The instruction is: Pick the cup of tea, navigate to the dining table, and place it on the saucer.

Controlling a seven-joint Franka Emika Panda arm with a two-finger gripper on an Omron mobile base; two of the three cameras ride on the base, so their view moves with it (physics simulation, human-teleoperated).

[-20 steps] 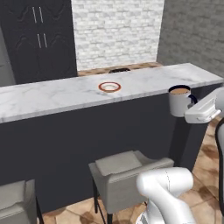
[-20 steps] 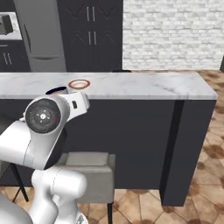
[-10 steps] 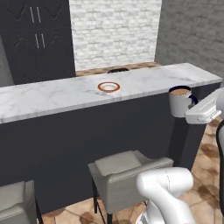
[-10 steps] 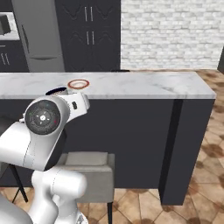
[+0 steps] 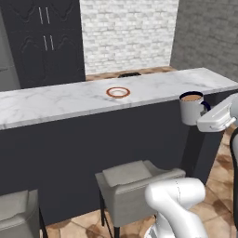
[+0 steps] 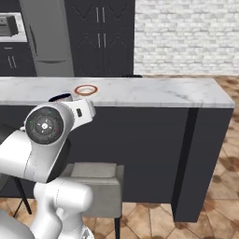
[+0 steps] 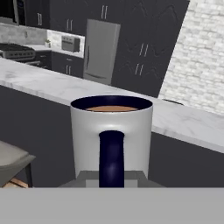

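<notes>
The cup of tea (image 5: 190, 109) is a white mug with a dark handle and brown liquid. It hangs upright in the air by the near edge of the dining table (image 5: 56, 100), level with the marble top. My gripper (image 5: 204, 114) is shut on its handle from the right. In the hand view the cup of tea (image 7: 111, 131) is close up, handle towards me. The saucer (image 5: 118, 92), orange-rimmed with a white centre, lies on the marble well to the left of the cup and farther back. From the right base view the saucer (image 6: 86, 89) sits just beyond the cup's dark rim (image 6: 60, 97).
Two grey stools (image 5: 132, 179) (image 5: 16, 209) stand against the table's dark base below the cup. Behind the table are black cabinets (image 5: 46, 42), a fridge (image 6: 46, 37) and a white brick wall (image 5: 128, 32). A far counter with a stove (image 7: 17, 51) lies at the left.
The whole picture has shifted very slightly, so the base has crept a little. The cup stays in my grip at the same spot in view.
</notes>
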